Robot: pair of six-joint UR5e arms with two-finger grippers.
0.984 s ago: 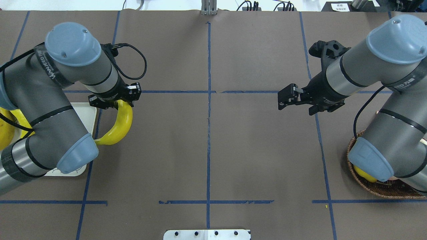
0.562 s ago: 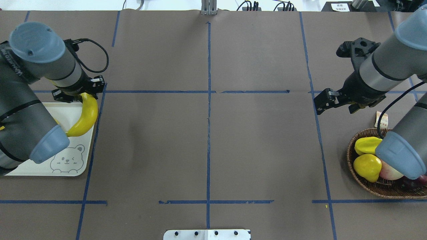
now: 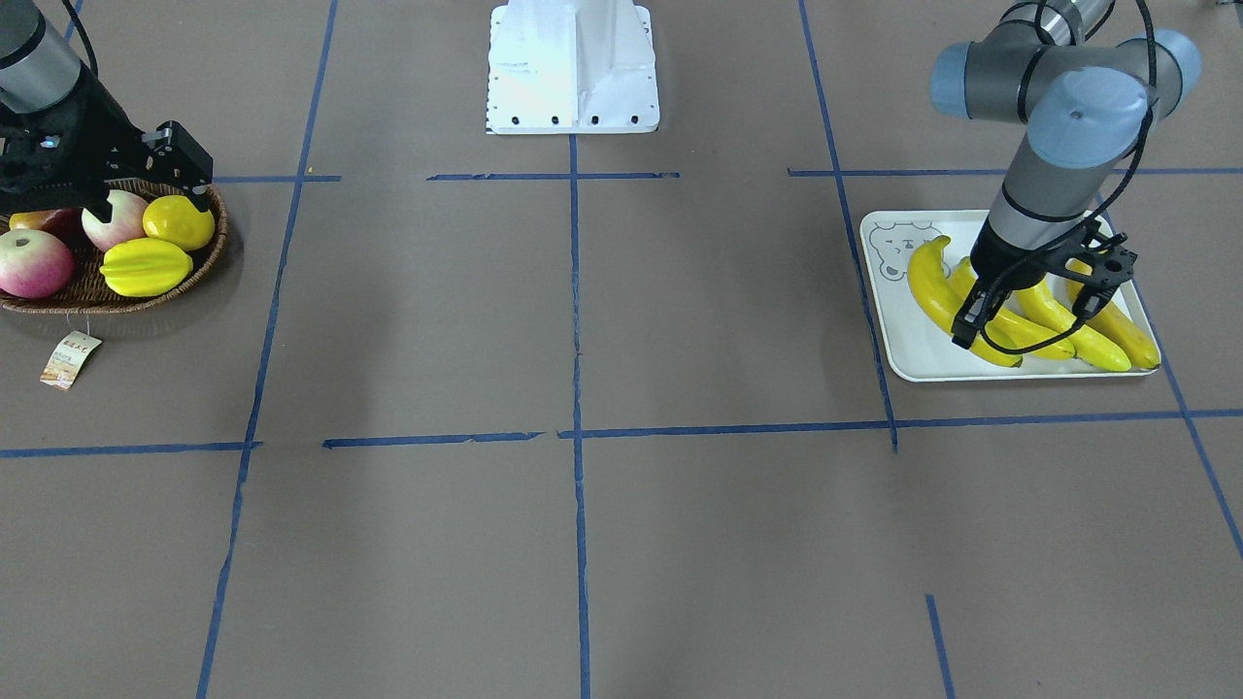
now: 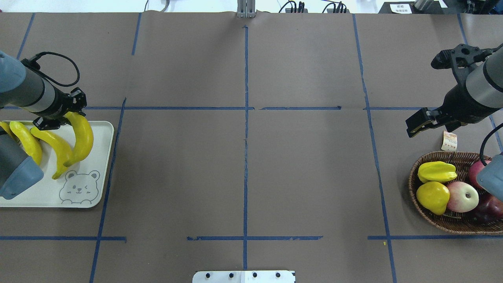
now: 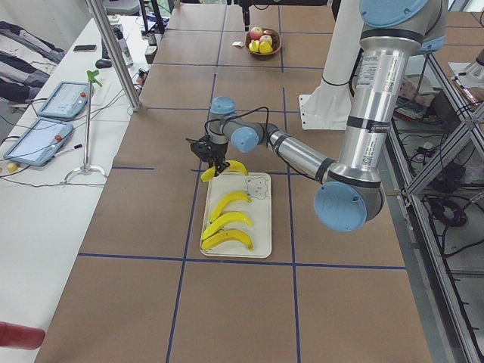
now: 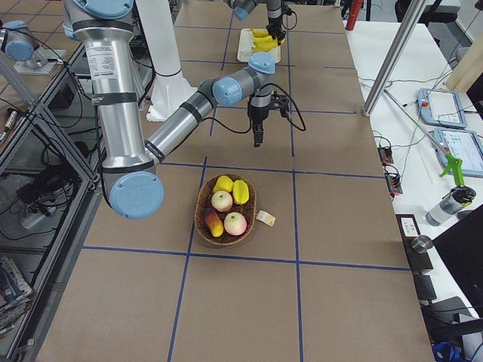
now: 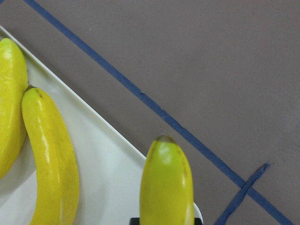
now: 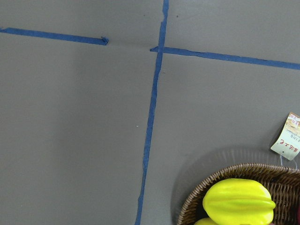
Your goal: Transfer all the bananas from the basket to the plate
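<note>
Left gripper (image 4: pixel 59 118) pinches the fourth banana (image 4: pixel 80 137) over the plate (image 4: pixel 103 157), frame left; right gripper (image 4: pixel 417 125) fingers are wide open beside the basket (image 4: pixel 416 208), lower right.

Bananas (image 3: pixel 1010 325): four. Plate (image 3: pixel 908 349): one. Basket (image 4: pixel 440 220): one. Starfruit (image 4: pixel 437 171): one. Lemon (image 4: pixel 432 196): one. Apples (image 4: pixel 463 196): two. Paper tag (image 4: pixel 449 141): one.

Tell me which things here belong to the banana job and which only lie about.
Job:
- bananas, three lying on the plate, the fourth in the left tool
- plate
- basket, no bananas visible in it

Lying about:
- starfruit, lemon and apples in the basket
- paper tag
</note>
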